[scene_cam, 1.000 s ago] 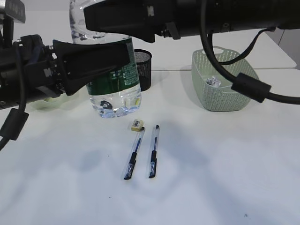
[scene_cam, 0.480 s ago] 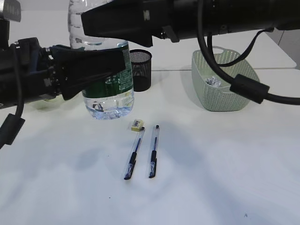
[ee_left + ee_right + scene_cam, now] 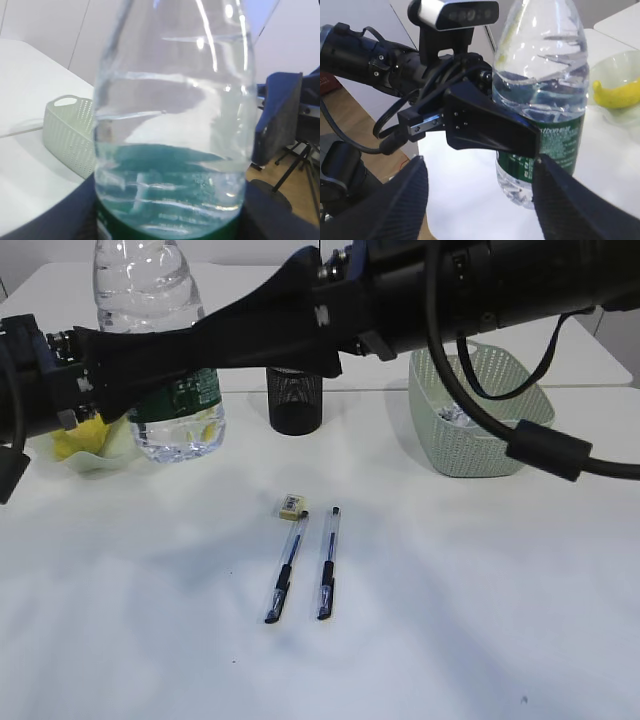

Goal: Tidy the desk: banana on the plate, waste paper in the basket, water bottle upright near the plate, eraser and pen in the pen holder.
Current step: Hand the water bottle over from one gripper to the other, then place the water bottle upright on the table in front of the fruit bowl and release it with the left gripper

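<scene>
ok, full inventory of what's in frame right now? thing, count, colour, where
water bottle: 1, clear with green label, upright at back left beside the plate, left gripper's jaws around it
plate: 1, pale green, back left
banana: 1, yellow, on the plate
pen holder: 1, black mesh, back centre
basket: 1, pale green, back right
waste paper: 1, whitish crumpled, in the basket
eraser: 1, pale yellow, table centre
pens: 2, clear with black grips, side by side in front of the eraser
left gripper: 1, black, closed on the water bottle
right gripper: 1, black, jaws open, facing the bottle without touching it
</scene>
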Controlling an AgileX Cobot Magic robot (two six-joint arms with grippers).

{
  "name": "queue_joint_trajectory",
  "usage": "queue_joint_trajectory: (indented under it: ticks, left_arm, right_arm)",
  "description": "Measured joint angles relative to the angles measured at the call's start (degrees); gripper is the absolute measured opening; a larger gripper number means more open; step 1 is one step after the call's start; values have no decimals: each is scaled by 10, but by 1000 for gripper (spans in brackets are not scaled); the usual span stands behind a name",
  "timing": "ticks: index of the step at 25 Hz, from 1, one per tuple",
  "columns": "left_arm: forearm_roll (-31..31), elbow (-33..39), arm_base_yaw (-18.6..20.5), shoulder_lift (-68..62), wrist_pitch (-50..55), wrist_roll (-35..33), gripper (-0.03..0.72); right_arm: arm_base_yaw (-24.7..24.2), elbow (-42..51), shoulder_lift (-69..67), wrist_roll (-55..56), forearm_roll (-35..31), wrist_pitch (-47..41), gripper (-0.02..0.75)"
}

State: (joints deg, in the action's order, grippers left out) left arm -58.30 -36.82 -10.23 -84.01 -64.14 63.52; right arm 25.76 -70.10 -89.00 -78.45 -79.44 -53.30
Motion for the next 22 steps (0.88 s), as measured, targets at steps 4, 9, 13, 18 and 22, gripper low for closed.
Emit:
queue_joint_trajectory:
  ticks: [4, 9, 13, 18, 22]
  left_arm:
    - [-22, 0, 20, 0, 0, 1, 391]
    - [-66, 0, 47, 0, 0, 1, 390]
    - [-90, 0, 62, 0, 0, 1, 390]
    - [-101, 0, 72, 0, 20, -18, 390]
    - [-98, 0, 74, 0, 44, -69, 390]
  right_arm:
    - [0, 0, 1, 61, 70, 4, 478]
    - [0, 0, 1, 199, 229, 6, 477]
    - [0, 0, 1, 330, 365, 6, 477]
    - [0, 0, 1, 499, 527, 6, 476]
    - [0, 0, 1, 626, 654, -2, 476]
